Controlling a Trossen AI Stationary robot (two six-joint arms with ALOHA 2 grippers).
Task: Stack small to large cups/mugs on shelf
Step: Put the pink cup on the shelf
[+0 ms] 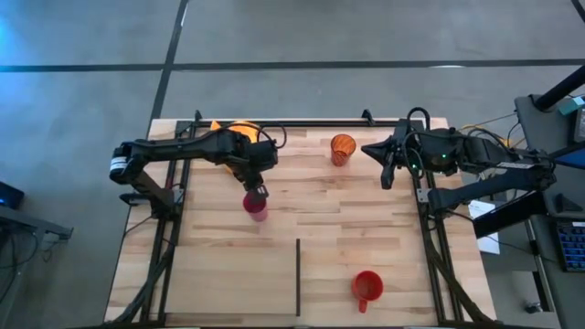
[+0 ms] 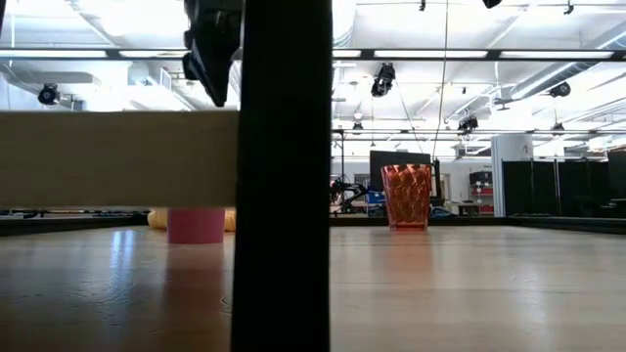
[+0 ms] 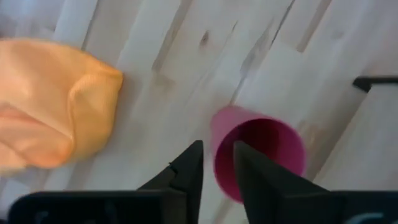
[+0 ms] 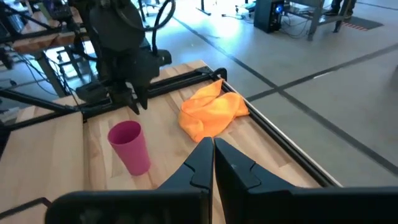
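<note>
Left hand: the left hand (image 1: pixel 257 190) hovered just above the rim of the magenta cup (image 1: pixel 255 206), its fingers (image 3: pixel 186 171) parted only narrowly and gripping nothing; in its wrist view one finger sat over the cup's mouth and the other outside the wall.
Magenta cup: upright on the worktop (image 1: pixel 302 219) directly under the left hand, apparently free of both fingers.
Step in hand: by my reading, the first pick, taking the smallest cup by its rim.
Next move: it would call for a short descent so the fingers straddled the wall, then a close firm enough to lift the light plastic without tipping it.
Orange cloth: the cloth (image 1: pixel 239 131) lay crumpled behind the left hand, near the worktop's far edge, apart from the cup.
Orange tumbler: the patterned tumbler (image 1: pixel 342 148) stood upright between the two hands, nearer the right one.
Right hand: the right hand (image 1: pixel 387 172) waited beside the tumbler, fingers pressed together and empty.
Red mug: the mug (image 1: pixel 366 286) stood well apart from both hands, near the front edge, beyond a dark upright divider (image 1: pixel 298 276).
Surface: pale wood planks inside a black frame.
Room: grey concrete floor around it; the low view showed a large hall with ceiling lights and dark equipment behind.
</note>
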